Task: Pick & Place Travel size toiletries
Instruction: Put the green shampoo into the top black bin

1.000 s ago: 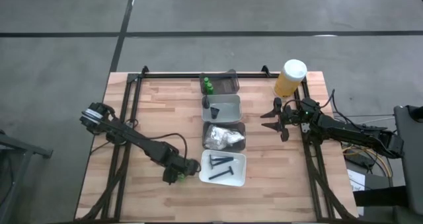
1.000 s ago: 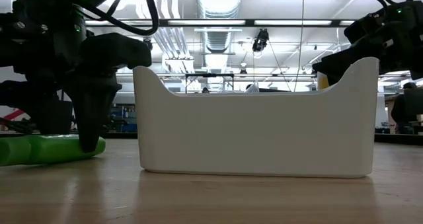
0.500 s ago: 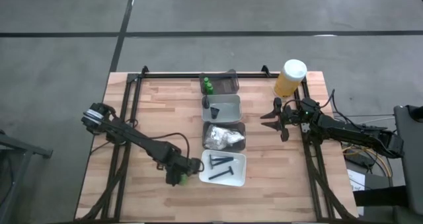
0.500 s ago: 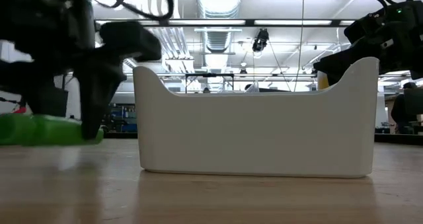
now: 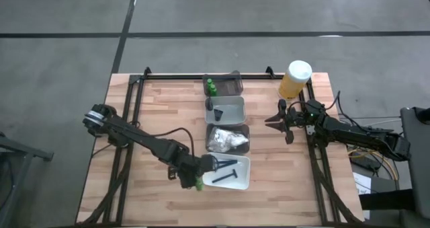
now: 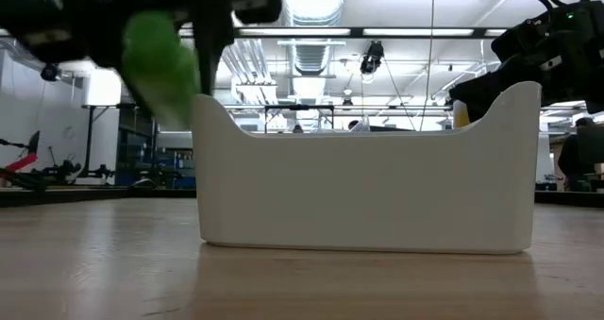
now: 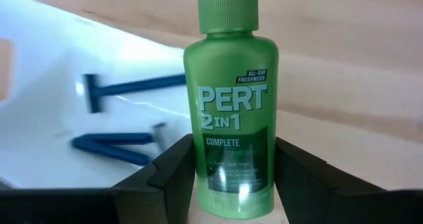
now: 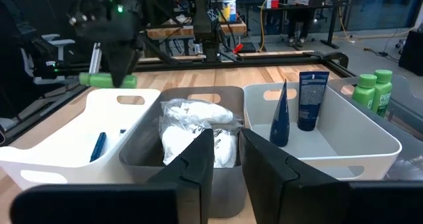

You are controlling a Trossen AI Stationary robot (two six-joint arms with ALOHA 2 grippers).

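Green bottle (image 7: 229,105) clamped in the left claw (image 5: 195,179), lifted off the counter (image 5: 161,107) at the near white tray's (image 5: 243,181) outer edge.

Held by the body between both fingers (image 7: 165,178), cap pointing away from the wrist, blue razors (image 5: 225,169) lying in that white tray just beyond. Seen in the low view as a green blur raised above the tray's wall. Ranged behind that tray in one row: a grey tray of white packets (image 5: 227,141), a white tray with dark tubes (image 8: 299,105), a far tray with two more green bottles (image 5: 210,87). Hung beside the row, near the yellow container (image 5: 294,79), the right claw (image 5: 275,118), empty, its fingers (image 8: 198,164) drawn narrow with a slim gap between.
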